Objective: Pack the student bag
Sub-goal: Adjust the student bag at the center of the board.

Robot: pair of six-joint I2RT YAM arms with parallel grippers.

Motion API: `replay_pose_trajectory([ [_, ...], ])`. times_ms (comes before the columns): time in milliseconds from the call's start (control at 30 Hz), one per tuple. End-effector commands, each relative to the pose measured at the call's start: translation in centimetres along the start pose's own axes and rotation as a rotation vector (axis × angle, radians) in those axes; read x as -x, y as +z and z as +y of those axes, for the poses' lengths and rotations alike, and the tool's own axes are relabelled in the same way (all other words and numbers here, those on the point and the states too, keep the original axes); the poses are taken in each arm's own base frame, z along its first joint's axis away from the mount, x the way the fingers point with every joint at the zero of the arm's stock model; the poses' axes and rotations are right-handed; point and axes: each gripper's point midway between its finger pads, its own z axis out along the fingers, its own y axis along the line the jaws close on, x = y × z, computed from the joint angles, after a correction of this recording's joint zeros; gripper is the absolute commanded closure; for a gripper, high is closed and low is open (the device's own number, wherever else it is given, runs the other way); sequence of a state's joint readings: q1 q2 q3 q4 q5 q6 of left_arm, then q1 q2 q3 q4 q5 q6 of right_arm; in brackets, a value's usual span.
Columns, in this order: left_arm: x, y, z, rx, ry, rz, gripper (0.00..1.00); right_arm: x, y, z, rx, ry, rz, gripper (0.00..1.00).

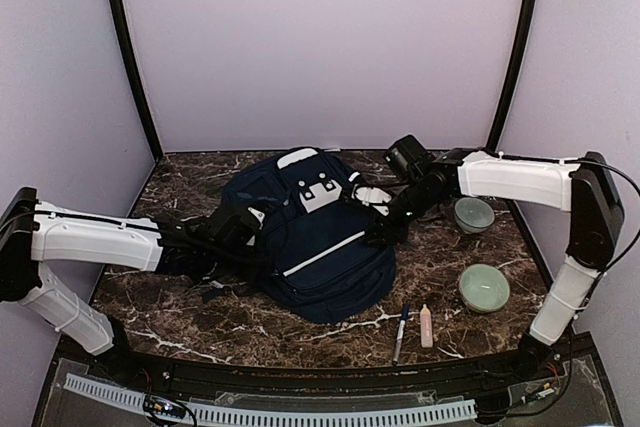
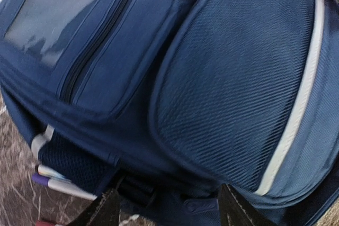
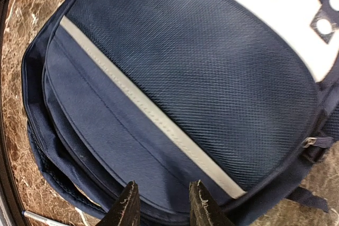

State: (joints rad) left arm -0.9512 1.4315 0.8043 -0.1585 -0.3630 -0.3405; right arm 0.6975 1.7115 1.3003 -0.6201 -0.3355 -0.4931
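The student bag (image 1: 320, 247) is lying flat, face up, in the middle of the marble table (image 1: 200, 327), with an arm on each side of it. The left gripper (image 2: 169, 197) is at the bag's left flank by the mesh side pocket (image 2: 69, 165), jaws spread wide and nothing between them that I can see. The right gripper (image 3: 161, 194) is at the opposite edge, hovering just over the rim below the white stripe (image 3: 148, 107). Its jaws are only a narrow gap apart, with no fabric visibly pinched between them. I can't tell if the tips are actually touching the cloth.

My read is that this is the "get the bag open" step, not the loading step. A marker pen (image 1: 401, 330) and a little pink tube (image 1: 426, 325) are lying on the table near the front edge, well apart from both grippers. Two green bowls, one near the front (image 1: 484, 288) and one further back (image 1: 474, 214), sit off to the right. The side pocket has a couple of pens (image 2: 55, 183) lying beside it on the table.

What the next move needs, I reckon:
- a proper grab on something small, such as the zipper pull (image 3: 310, 142) on the bag's side
- the other arm pinning the bag so it doesn't just slide on the marble
- soft fabric gives way, so a loose pinch will probably slip off

I can't see an open compartment anywhere yet.
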Motion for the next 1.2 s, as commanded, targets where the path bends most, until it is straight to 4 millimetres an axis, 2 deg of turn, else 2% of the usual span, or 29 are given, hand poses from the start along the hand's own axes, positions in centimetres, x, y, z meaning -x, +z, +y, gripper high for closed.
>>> replay_pose_trajectory([
  [0,-2.4,-0.3,2.4,0.081,-0.1,0.07,0.39,-0.7,1.8,0.4,0.002,-0.005,0.015,0.67],
  [133,-3.5,0.8,3.9,0.136,-0.146,0.129,0.51,-1.4,3.3,0.4,0.029,0.035,0.044,0.67],
  [233,-3.6,2.3,5.1,0.163,-0.181,0.158,0.5,-1.8,4.1,0.5,0.046,0.055,0.055,0.67],
  [333,-2.4,4.0,5.7,0.162,-0.195,0.14,0.46,-2.3,4.4,0.5,0.047,0.065,0.066,0.67],
  [533,1.8,7.7,6.1,0.159,-0.151,0.09,0.43,-3.3,4.9,0.7,0.053,0.086,0.094,0.67],
  [667,4.3,9.8,4.6,0.1,-0.141,0.058,0.43,-3.7,4.8,0.4,0.026,0.077,0.103,0.67],
  [800,5.3,11.4,3.4,0.055,-0.151,0.057,0.44,-3.6,4.6,0.0,0.005,0.075,0.104,0.67],
  [1000,5.7,11.5,2.9,0.035,-0.16,0.059,0.44,-3.4,3.9,-0.5,-0.032,0.06,0.105,0.67],
  [1167,6.0,9.0,3.7,0.045,-0.178,0.035,0.43,-2.4,1.0,-0.4,-0.071,0.006,0.077,0.67],
])
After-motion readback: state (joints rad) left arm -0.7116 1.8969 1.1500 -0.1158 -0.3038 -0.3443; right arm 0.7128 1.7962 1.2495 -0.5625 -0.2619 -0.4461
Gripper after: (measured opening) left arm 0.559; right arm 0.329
